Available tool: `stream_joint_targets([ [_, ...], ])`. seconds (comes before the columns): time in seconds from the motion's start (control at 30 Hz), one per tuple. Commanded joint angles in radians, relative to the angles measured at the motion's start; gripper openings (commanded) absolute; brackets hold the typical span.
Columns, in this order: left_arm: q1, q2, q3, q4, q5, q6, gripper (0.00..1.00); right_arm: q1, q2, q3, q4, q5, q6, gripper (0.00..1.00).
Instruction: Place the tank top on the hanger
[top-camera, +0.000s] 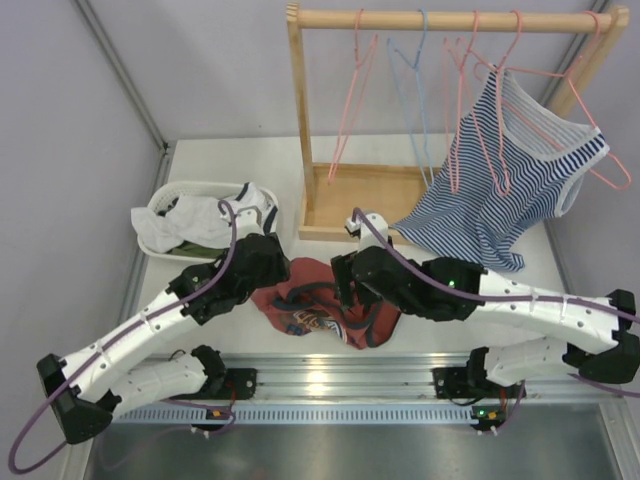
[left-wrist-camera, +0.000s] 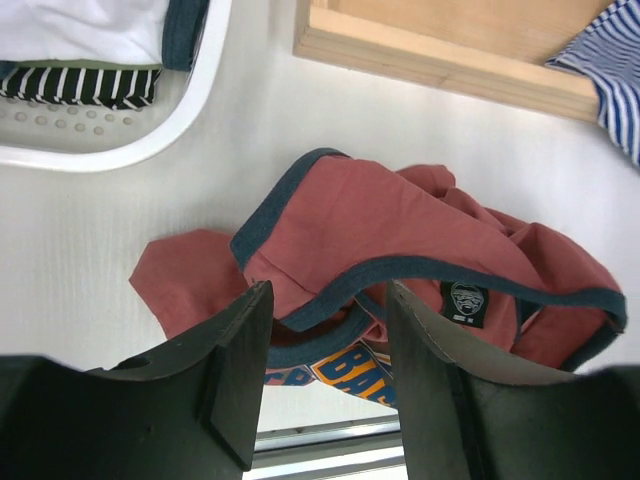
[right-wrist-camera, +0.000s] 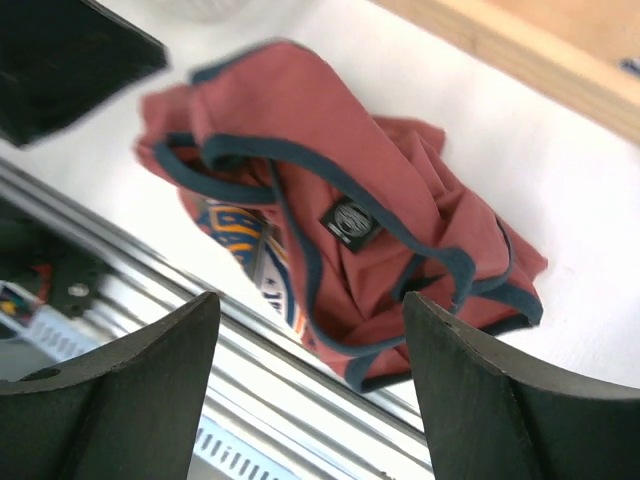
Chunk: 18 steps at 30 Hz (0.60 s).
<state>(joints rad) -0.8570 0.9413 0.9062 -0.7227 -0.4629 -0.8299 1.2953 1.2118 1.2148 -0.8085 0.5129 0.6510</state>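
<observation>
Your left fingers (left-wrist-camera: 235, 380) and your right fingers (right-wrist-camera: 480, 390) hung spread wide and empty above the crumpled tank top (top-camera: 305, 312) on the table (top-camera: 230, 160).

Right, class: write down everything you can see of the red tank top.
The tank top is rust-red cloth with navy trim at neck and armholes, a small black label and a blue-orange print partly hidden. It lies crumpled on the white table near its front edge. The left gripper and right gripper hang open over it.
</observation>
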Motion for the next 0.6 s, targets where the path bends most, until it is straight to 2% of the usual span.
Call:
stream_joint_targets([
  [0.0,0.003,-0.047,0.072,-0.036,-0.031,0.018,0.54,0.016,-0.057,0.144,0.005,-0.02,-0.083,0.74],
  [0.23,0.004,-0.078,0.137,-0.07,-0.034,0.038,0.53,-0.025,0.018,0.542,-0.093,0.154,-0.272,0.77],
  [0.33,0.004,-0.082,0.161,-0.072,-0.034,0.046,0.53,-0.184,0.066,0.691,-0.104,0.083,-0.339,0.75],
  [0.37,0.004,-0.084,0.166,-0.073,-0.033,0.049,0.53,-0.283,0.096,0.728,-0.103,0.053,-0.373,0.74],
  [0.43,0.004,-0.084,0.177,-0.067,-0.023,0.058,0.53,-0.345,0.145,0.854,-0.113,0.033,-0.411,0.75],
  [0.53,0.004,-0.078,0.192,-0.061,-0.01,0.071,0.53,-0.516,0.202,0.992,-0.138,-0.023,-0.447,0.76],
  [0.57,0.004,-0.076,0.194,-0.057,-0.003,0.074,0.53,-0.621,0.21,1.008,-0.135,-0.087,-0.445,0.76],
])
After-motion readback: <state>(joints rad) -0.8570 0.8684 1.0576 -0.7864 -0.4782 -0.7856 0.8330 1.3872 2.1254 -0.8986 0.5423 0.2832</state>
